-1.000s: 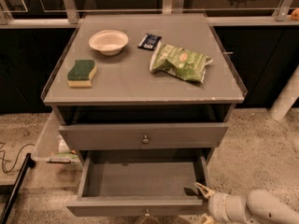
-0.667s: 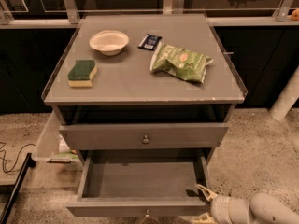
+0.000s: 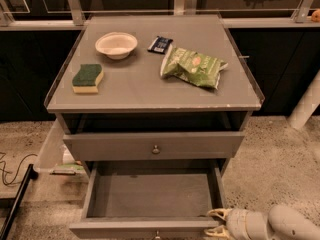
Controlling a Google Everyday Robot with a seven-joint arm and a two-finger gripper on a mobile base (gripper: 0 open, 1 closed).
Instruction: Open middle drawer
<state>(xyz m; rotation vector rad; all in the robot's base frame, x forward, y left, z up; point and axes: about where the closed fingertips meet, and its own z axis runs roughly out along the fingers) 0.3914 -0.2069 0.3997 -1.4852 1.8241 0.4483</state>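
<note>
The middle drawer (image 3: 150, 196) is a shallow grey box pulled well out of the cabinet, and its inside is bare. Its low front (image 3: 125, 229) lies at the bottom edge of the view, with the round knob (image 3: 157, 234) partly cut off. My gripper (image 3: 214, 222) reaches in from the bottom right, at the drawer's right front corner. Its two pale fingers (image 3: 216, 213) stand apart, one on each side of the front panel's right end, and hold nothing else.
Above the open drawer is a closed grey drawer front (image 3: 155, 145) with a knob (image 3: 156, 149). The cabinet top (image 3: 140, 84) holds a sponge (image 3: 87, 78), a white bowl (image 3: 116, 44), a dark packet (image 3: 160, 44) and a green chip bag (image 3: 194, 67). A cable (image 3: 15, 169) lies on the floor at left.
The open drawer has slid a little further out towards the camera. My gripper has moved slightly down and forward with its right front corner.
</note>
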